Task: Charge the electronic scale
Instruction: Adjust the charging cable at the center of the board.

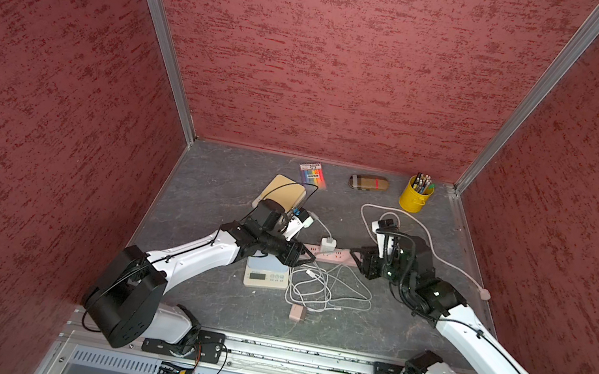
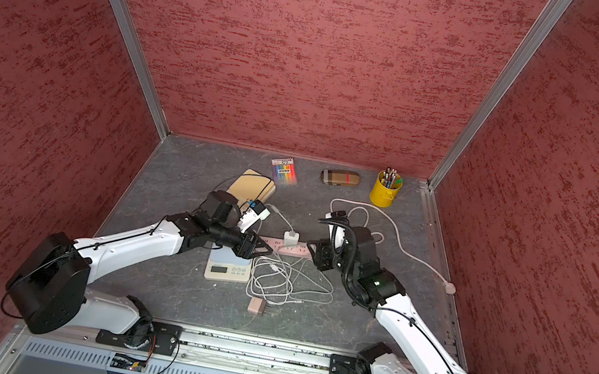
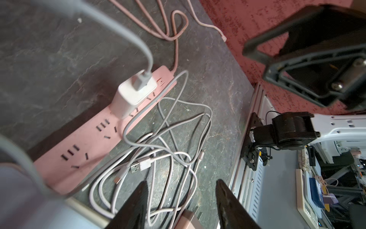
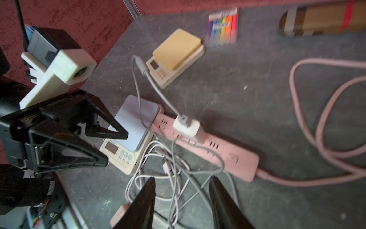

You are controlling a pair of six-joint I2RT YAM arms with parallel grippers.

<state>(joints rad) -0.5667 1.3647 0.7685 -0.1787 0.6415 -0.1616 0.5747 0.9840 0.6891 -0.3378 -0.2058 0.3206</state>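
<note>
An electronic scale (image 1: 265,277) with a blue-grey top (image 4: 126,123) sits beside the pink power strip (image 1: 335,257) (image 3: 89,150). A white charger (image 1: 328,245) (image 4: 187,126) is plugged into the strip. Its grey cable arcs up past my left wrist, and its far end is hidden. My left gripper (image 1: 312,259) (image 3: 181,184) hovers open over the scale's far edge with nothing between its fingers. My right gripper (image 1: 354,258) (image 4: 182,179) faces it from across the strip, also open. A tangle of loose white cables (image 1: 321,287) lies below both.
A second scale with a tan top (image 1: 282,191) stands farther back. Along the back wall are a marker pack (image 1: 313,171), a pencil case (image 1: 368,182) and a yellow pen cup (image 1: 416,196). A pinkish adapter (image 1: 295,313) lies near the front. The strip's cord (image 1: 443,259) loops right.
</note>
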